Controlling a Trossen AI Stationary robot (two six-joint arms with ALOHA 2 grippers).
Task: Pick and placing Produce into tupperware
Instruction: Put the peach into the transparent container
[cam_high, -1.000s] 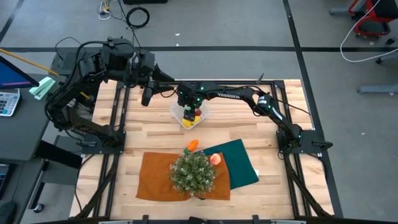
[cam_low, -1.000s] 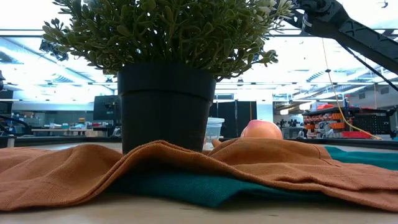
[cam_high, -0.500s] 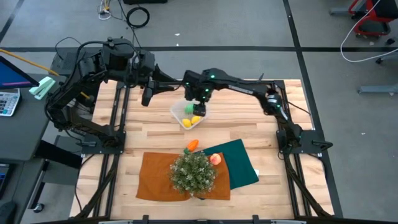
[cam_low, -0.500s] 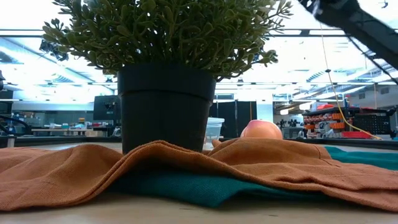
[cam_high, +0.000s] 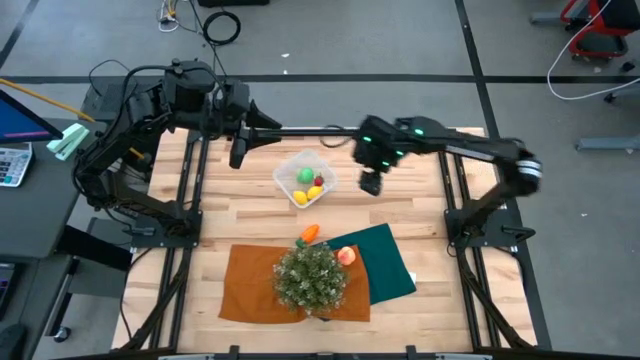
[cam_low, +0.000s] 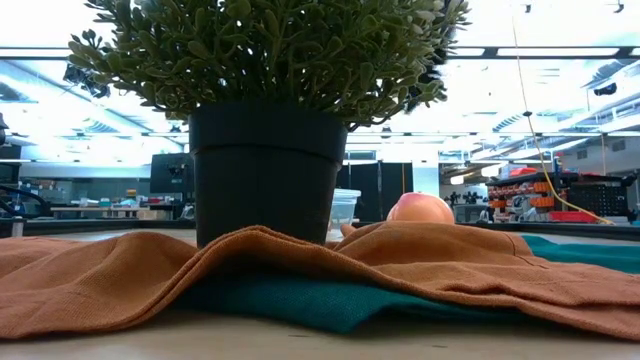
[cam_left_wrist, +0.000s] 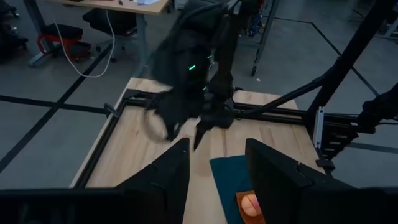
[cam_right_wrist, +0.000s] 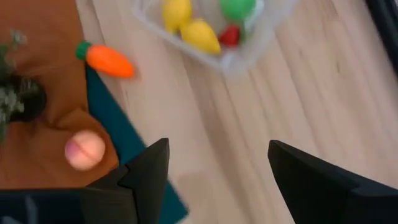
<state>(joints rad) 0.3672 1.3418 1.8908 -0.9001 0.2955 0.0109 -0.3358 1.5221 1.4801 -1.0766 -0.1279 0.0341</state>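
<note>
The clear tupperware (cam_high: 305, 180) stands on the wooden table and holds a green piece (cam_high: 305, 176), two yellow pieces (cam_right_wrist: 199, 35) and a red piece (cam_right_wrist: 230, 36). An orange carrot (cam_high: 309, 234) lies at the edge of the orange cloth, and a peach-pink piece (cam_high: 346, 256) lies on the cloths beside the potted plant (cam_high: 310, 277). My right gripper (cam_high: 372, 181) is open and empty above bare wood, to the right of the tupperware; it also shows in its wrist view (cam_right_wrist: 214, 180). My left gripper (cam_high: 238, 152) is open and empty, to the far left of the tupperware.
An orange cloth (cam_high: 255, 288) and a dark green cloth (cam_high: 388, 262) lie at the near middle, under the plant pot (cam_low: 265, 170). Black frame rails run along the table's left and right sides. Bare wood lies between the tupperware and the cloths.
My right gripper has risen from over the tupperware and swung toward the table's right edge. The green piece, which the gripper covered before, now shows in the tupperware.
</note>
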